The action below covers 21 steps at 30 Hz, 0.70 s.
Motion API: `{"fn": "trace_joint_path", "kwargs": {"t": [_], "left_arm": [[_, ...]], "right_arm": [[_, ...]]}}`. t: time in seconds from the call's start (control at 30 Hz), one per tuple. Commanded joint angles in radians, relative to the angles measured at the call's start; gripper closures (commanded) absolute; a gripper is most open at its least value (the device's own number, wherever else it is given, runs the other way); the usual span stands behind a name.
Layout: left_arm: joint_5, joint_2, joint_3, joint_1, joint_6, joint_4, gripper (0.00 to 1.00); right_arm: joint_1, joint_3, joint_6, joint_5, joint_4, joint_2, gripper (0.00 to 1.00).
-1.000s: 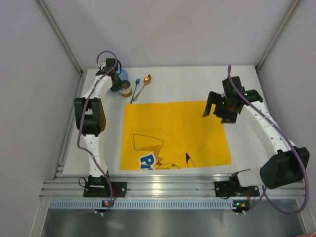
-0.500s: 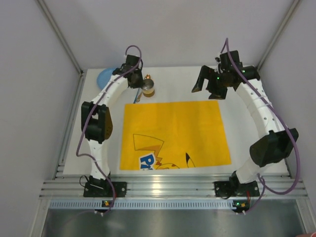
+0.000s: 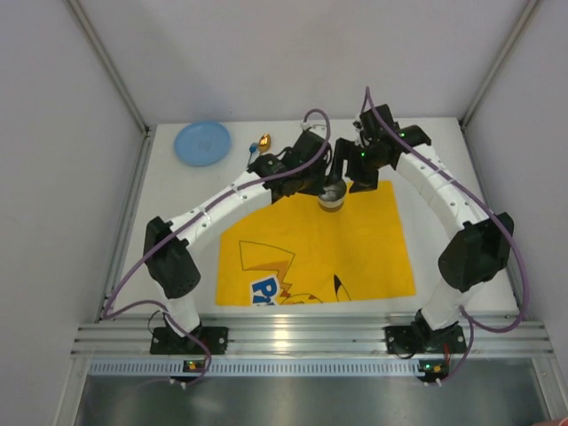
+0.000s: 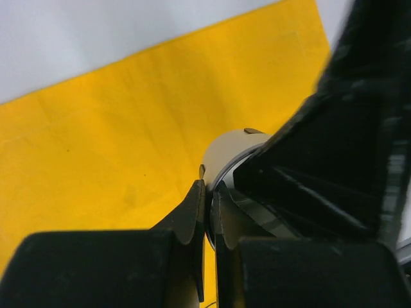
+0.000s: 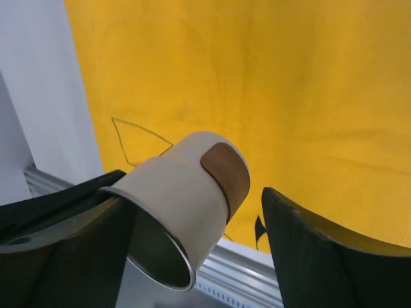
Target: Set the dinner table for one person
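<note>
open table (image 3: 177, 191) at 9 and 3 o'clock of the mat (image 3: 311, 257); plate (image 3: 201, 143) and spoon (image 3: 264, 140) at 10. left gripper (image 4: 207, 189) pinches the cup (image 3: 333, 197) rim at the mat's 12 o'clock edge; right gripper (image 5: 192, 186) spread around it.

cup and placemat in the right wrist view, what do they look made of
The cup looks like metal coated matte cream: its inside gleams like steel. Its brown patch could be wood or leather. The placemat looks like matte yellow cloth, faintly creased.

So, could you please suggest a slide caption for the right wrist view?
Cream cup with brown wooden patch framed by the open right tool, above the yellow cloth placemat.
</note>
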Motion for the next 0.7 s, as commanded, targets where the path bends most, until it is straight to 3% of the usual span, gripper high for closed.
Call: {"fn": "trace_joint_path", "kwargs": {"t": [0.0,0.13,0.17,0.23,0.27,0.3,0.4,0.43,0.53,0.67], "left_arm": [[-0.091,-0.044,-0.001,-0.062,-0.049,-0.036,1.0],[-0.135,-0.028,0.046,-0.115,-0.07,-0.086,1.0],[-0.146,-0.021,0.059,-0.122,-0.078,-0.099,1.0],[-0.171,0.006,0.098,-0.132,-0.093,-0.123,1.0],[-0.172,0.017,0.121,-0.134,-0.096,-0.148,0.99],[-0.177,0.037,0.132,-0.136,-0.098,-0.158,0.93],[-0.221,0.052,0.148,-0.137,-0.112,-0.197,0.54],[-0.246,0.049,0.14,-0.136,-0.124,-0.198,0.31],[-0.298,0.023,0.103,-0.099,-0.11,-0.192,0.15],[-0.239,-0.04,0.01,0.011,-0.087,-0.137,0.1]], "right_arm": [[0.028,-0.103,0.008,0.102,0.016,-0.065,0.3],[0.047,-0.202,0.005,0.18,0.011,-0.117,0.72],[0.051,-0.216,0.005,0.194,0.01,-0.128,0.88],[0.058,-0.245,0.008,0.231,0.002,-0.151,1.0],[0.06,-0.251,0.008,0.24,-0.002,-0.155,1.0],[0.061,-0.26,0.008,0.256,-0.004,-0.163,1.0],[0.061,-0.259,0.009,0.298,-0.012,-0.175,1.0],[0.06,-0.254,0.006,0.309,-0.018,-0.175,1.0],[0.046,-0.227,-0.011,0.351,-0.039,-0.163,1.0],[-0.003,-0.207,-0.041,0.383,-0.058,-0.14,1.0]]}}
